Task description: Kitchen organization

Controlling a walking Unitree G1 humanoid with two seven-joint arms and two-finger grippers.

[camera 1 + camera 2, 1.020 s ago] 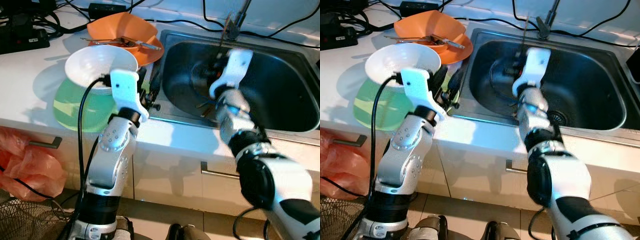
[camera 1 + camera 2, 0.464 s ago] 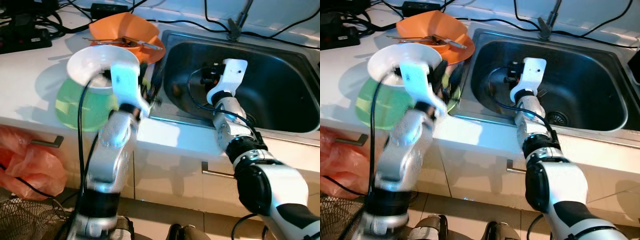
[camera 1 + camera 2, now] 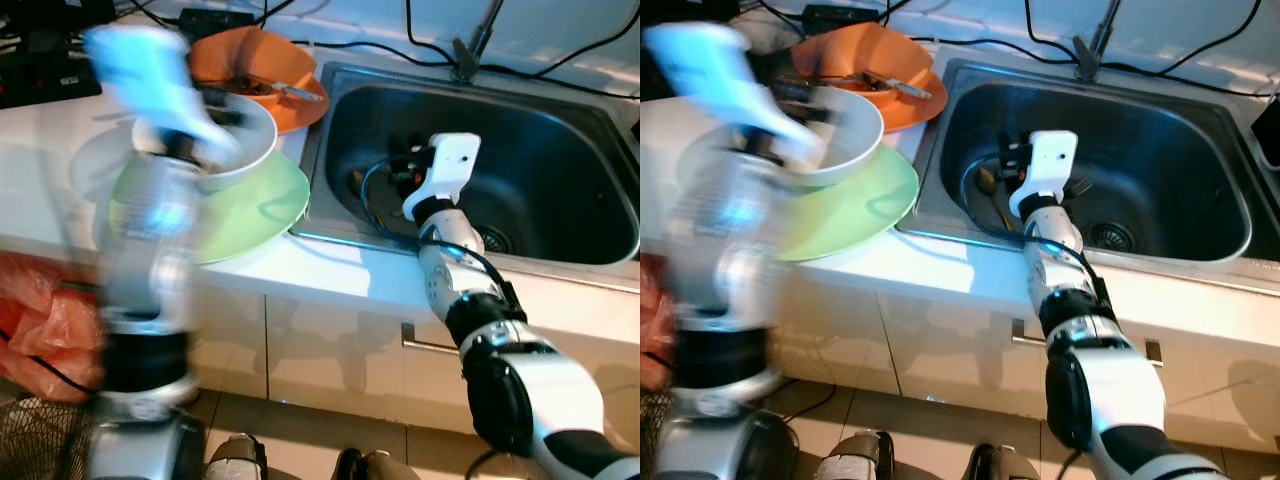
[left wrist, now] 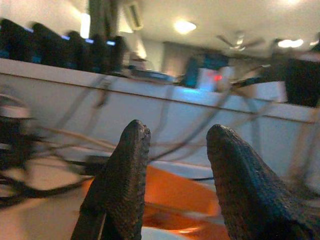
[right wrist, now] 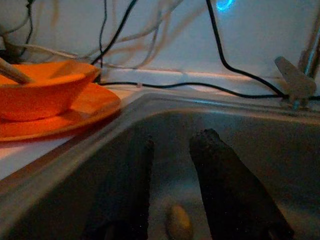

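A white bowl [image 3: 240, 145] rests on a green plate [image 3: 265, 205] at the counter's edge, left of the sink [image 3: 560, 150]. My left arm is a motion-blurred streak above the bowl. In the left wrist view the left gripper [image 4: 177, 135] is open and holds nothing, looking over the orange bowl [image 4: 175, 192]. That orange bowl [image 3: 255, 55] sits on an orange plate [image 3: 305, 105] with utensils [image 3: 290, 90] in it. My right gripper [image 5: 175, 140] is open, low inside the sink, with a pale spoon [image 5: 177, 222] lying just beyond its fingers.
A faucet [image 3: 470, 50] stands behind the sink, and black cables run along the wall. A black power strip [image 3: 40, 70] lies at the counter's far left. An orange plastic bag [image 3: 40, 330] hangs below the counter. The drain [image 3: 495, 238] is at the sink's bottom.
My left arm has swung up and to the left, from the plate's right edge to above the white bowl. The right gripper has drawn back toward the sink's near left side.
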